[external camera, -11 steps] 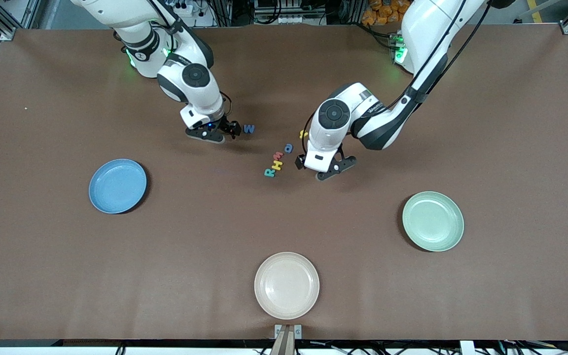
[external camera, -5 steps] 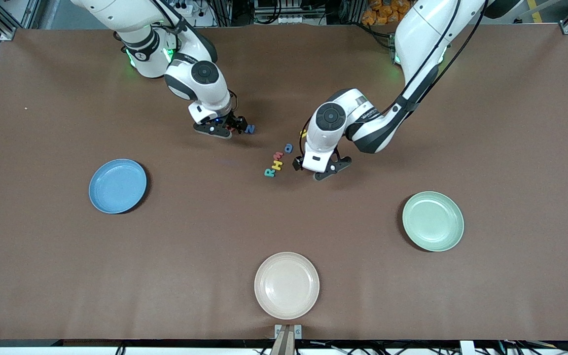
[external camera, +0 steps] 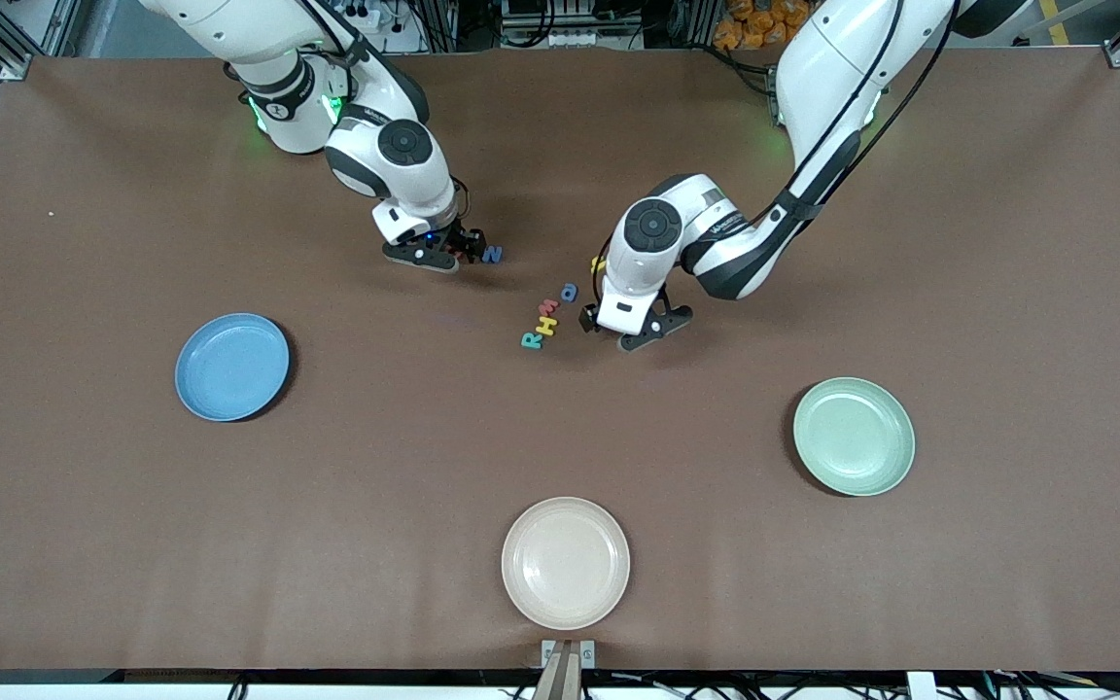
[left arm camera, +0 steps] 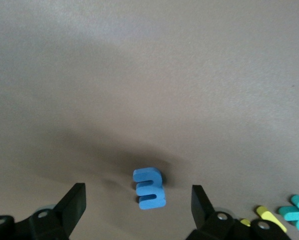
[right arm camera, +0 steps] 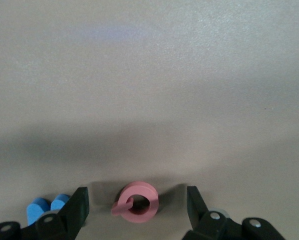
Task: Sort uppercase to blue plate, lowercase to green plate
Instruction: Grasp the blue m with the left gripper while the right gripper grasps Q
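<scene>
Your right pincer [right arm camera: 134,210] stands open on the tabletop [external camera: 560,437], its fingers [right arm camera: 78,205] either side of the red Q [right arm camera: 136,202]; your left pincer [left arm camera: 139,210] stands open likewise around the blue m [left arm camera: 149,188]. Close each squarely on its letter's flat faces before lifting. Keep the right pincer clear of the dark blue W [right arm camera: 47,207] just beside it.

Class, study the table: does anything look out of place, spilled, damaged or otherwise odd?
Nothing looks spilled or damaged. One oddity: a third, cream plate sits nearest the front camera, though sorting names only the blue plate and green plate.
</scene>
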Controlling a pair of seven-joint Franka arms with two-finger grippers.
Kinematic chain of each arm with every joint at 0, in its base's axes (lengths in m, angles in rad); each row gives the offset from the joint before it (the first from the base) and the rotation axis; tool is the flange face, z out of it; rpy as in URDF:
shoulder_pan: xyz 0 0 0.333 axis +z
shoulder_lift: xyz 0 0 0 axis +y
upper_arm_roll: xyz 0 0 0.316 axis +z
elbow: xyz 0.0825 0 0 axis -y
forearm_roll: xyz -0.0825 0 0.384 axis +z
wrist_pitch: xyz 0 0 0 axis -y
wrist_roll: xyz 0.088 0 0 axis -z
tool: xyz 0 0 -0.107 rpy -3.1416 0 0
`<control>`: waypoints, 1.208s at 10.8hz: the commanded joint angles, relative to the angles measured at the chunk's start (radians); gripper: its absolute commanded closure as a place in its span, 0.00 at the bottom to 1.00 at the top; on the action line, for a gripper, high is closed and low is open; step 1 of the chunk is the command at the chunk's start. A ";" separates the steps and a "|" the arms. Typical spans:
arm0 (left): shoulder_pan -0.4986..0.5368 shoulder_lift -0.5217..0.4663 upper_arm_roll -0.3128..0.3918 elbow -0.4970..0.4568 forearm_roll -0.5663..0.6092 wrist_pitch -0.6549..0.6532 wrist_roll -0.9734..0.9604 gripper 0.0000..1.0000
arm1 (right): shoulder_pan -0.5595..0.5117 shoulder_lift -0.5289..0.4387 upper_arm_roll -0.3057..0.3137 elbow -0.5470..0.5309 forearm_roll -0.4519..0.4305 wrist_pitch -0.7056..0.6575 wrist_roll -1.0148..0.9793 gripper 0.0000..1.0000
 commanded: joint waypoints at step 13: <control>-0.019 0.071 0.015 0.034 0.101 0.028 -0.143 0.53 | -0.022 0.037 0.011 -0.006 -0.028 0.023 -0.067 0.67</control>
